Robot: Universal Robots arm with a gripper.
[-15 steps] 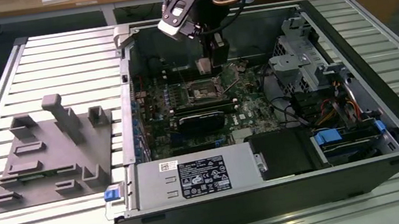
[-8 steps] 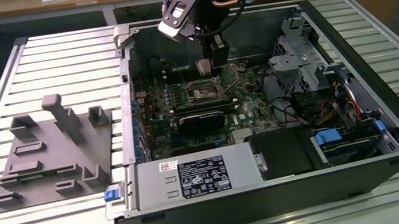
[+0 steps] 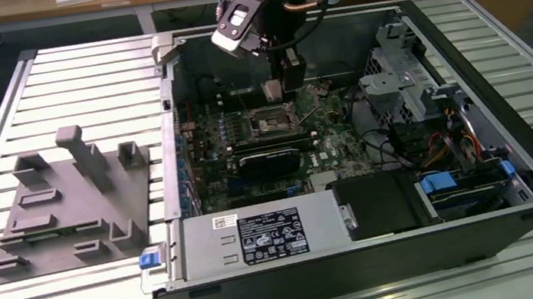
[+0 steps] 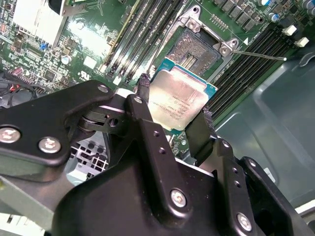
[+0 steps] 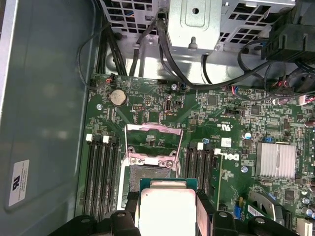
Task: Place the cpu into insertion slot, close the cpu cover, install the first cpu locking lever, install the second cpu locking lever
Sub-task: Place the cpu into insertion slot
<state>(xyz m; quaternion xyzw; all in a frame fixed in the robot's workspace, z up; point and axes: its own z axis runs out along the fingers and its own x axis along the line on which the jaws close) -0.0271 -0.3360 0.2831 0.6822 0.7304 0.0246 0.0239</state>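
My gripper [image 3: 281, 93] hangs inside the open computer case, just above the insertion slot [image 3: 268, 122]. Both wrist views show it shut on the cpu [image 4: 179, 101], a flat square chip with a silver-grey top and a green edge, one black finger [image 4: 197, 132] on each side. The cpu [image 5: 167, 209] hovers above and slightly off the dark insertion slot [image 5: 147, 173], apart from it. The cpu cover [image 5: 153, 128], a thin silvery frame, is swung open and lies back beyond the slot. A thin metal locking lever [image 4: 261, 54] sticks out beside the insertion slot [image 4: 197, 49].
Black memory slots [image 5: 101, 172] flank the socket on both sides. A finned heatsink [image 5: 275, 160], a metal drive cage [image 5: 197, 22] and black cables [image 5: 162, 49] lie around it. A power-supply box [image 3: 257, 237] sits at the case front. A grey fixture block [image 3: 66, 199] rests on the slatted table.
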